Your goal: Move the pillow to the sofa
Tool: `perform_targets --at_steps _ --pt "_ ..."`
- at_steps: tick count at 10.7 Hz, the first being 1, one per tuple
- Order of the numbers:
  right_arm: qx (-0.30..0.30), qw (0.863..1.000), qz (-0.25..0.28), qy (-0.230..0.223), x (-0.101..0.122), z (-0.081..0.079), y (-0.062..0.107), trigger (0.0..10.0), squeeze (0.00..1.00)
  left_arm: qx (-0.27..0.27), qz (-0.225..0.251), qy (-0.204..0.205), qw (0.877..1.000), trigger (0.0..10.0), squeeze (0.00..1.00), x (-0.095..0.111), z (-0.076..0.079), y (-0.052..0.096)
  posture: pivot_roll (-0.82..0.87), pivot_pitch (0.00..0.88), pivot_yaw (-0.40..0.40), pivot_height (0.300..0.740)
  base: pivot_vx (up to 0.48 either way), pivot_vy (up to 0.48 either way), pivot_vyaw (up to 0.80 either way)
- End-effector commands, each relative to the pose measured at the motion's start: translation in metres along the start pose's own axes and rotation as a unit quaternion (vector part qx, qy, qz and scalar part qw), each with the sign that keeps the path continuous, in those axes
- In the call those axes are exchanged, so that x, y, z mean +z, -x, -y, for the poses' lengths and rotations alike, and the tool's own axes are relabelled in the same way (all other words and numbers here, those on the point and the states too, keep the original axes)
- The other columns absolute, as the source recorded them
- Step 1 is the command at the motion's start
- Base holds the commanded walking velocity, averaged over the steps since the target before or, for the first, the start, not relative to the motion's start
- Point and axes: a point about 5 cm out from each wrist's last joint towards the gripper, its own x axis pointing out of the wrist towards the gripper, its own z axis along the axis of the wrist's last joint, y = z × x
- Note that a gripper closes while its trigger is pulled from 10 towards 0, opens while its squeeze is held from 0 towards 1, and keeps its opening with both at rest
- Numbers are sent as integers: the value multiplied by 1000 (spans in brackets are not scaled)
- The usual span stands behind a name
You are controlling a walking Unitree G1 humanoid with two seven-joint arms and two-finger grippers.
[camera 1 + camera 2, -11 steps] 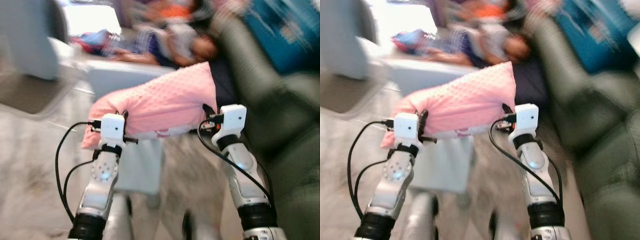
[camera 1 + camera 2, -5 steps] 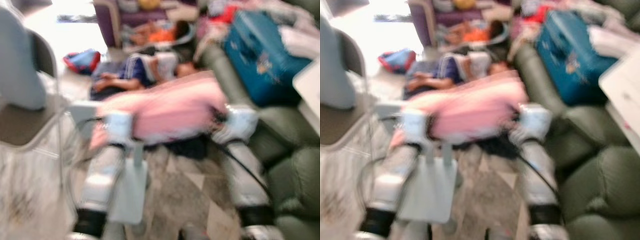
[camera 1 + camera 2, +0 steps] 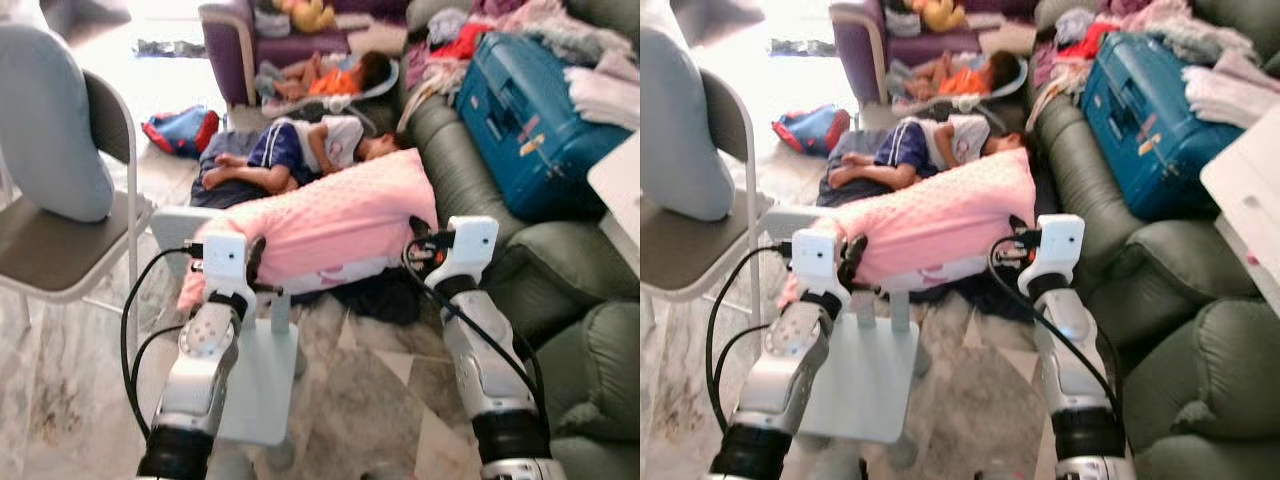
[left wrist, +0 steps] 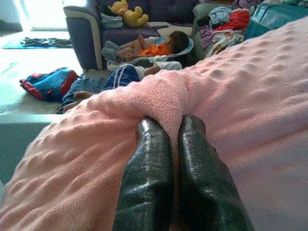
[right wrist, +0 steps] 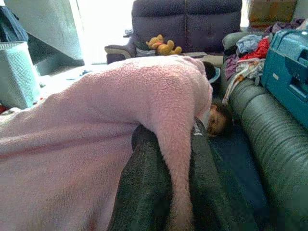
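A green sofa runs along the right. The pink pillow hangs in the air between both arms, beside the sofa. The left end effector and right end effector each pinch its fabric.

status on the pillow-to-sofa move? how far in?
Done: the pink pillow is picked up, left gripper and right gripper each pinching an end. In hand: it hangs between the arms above the floor. Left: set it on the green sofa to the robot's right, then release.
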Motion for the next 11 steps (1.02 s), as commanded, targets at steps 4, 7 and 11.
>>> perform_targets --at_steps 4,7,11 --pt "-7 1000 -3 -6 2 3 2 10000 0 -7 10 4 1000 10000 0 7 1 1 -66 46 -28 740 -138 0 -536" --pt "-12 1000 -2 -5 2 2 4 10000 0 -8 6 3 1000 10000 0 7 2 1 -65 50 -25 740 -298 0 -800" --pt "-13 1000 -3 -4 2 4 3 10000 0 -10 2 5 1000 10000 0 7 3 0 -69 50 -22 740 -314 0 -742"
